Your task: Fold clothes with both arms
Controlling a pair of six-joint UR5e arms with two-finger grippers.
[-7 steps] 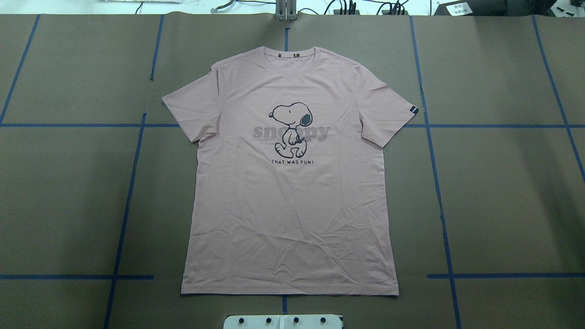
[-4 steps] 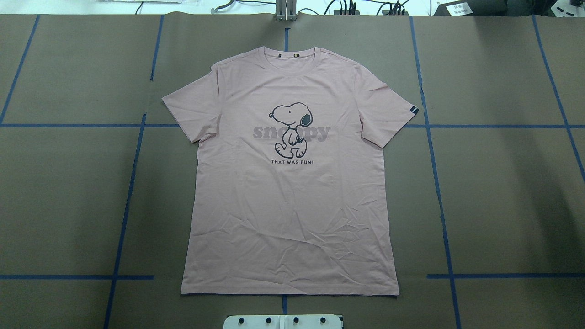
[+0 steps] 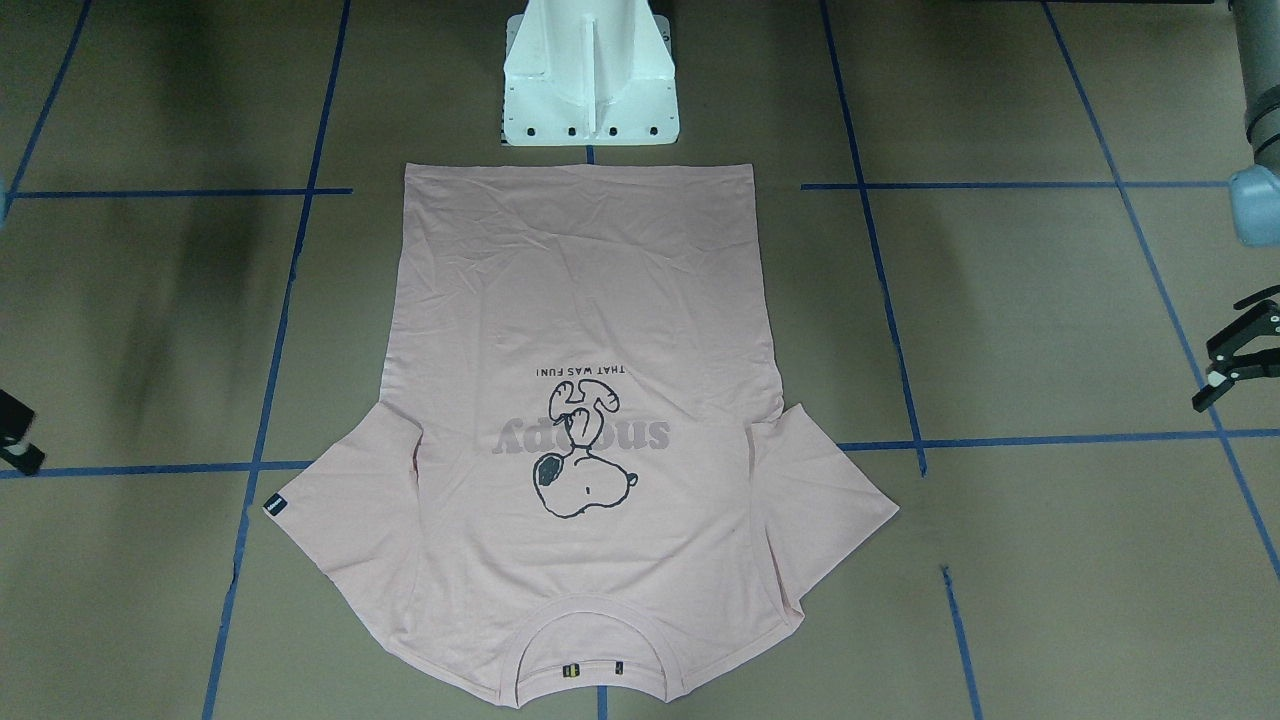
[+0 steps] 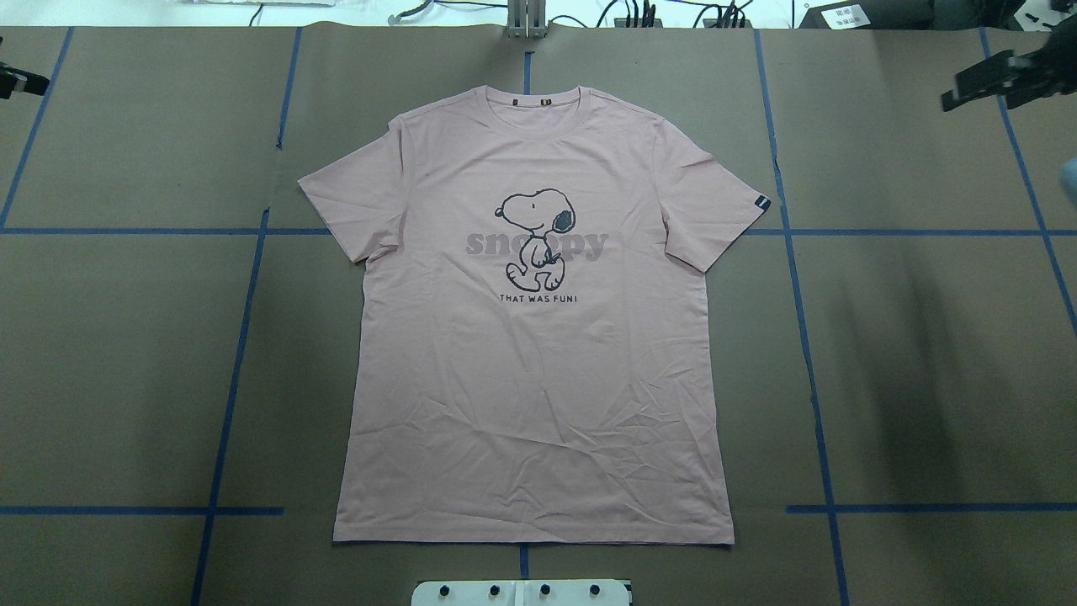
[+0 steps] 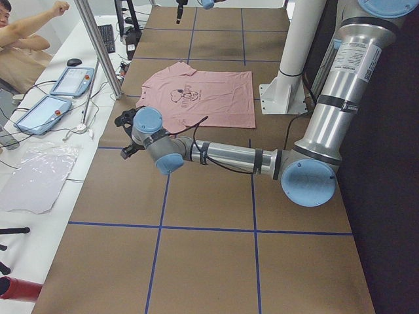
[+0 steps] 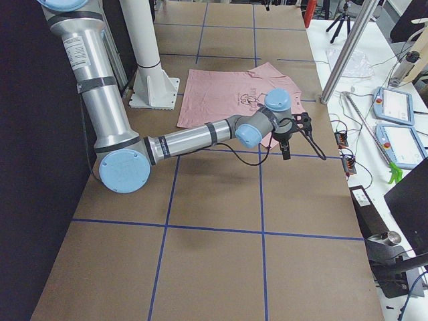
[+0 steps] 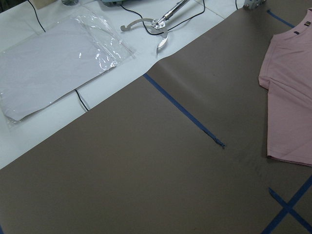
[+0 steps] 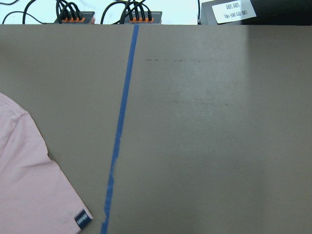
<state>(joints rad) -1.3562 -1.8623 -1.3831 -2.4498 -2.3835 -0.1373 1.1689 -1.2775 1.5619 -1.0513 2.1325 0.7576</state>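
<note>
Pale pink Snoopy T-shirt (image 4: 538, 362) lies flat, unfolded. Black left gripper (image 3: 1205, 378) and right gripper (image 4: 952, 91) have just appeared beyond its sleeves, jaws apart, empty; folding unstarted.

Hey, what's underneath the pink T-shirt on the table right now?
The T-shirt lies flat on the brown-covered table. A blue tape line runs under it at sleeve height, and that stretch is hidden. Whether anything else lies beneath cannot be seen.
</note>
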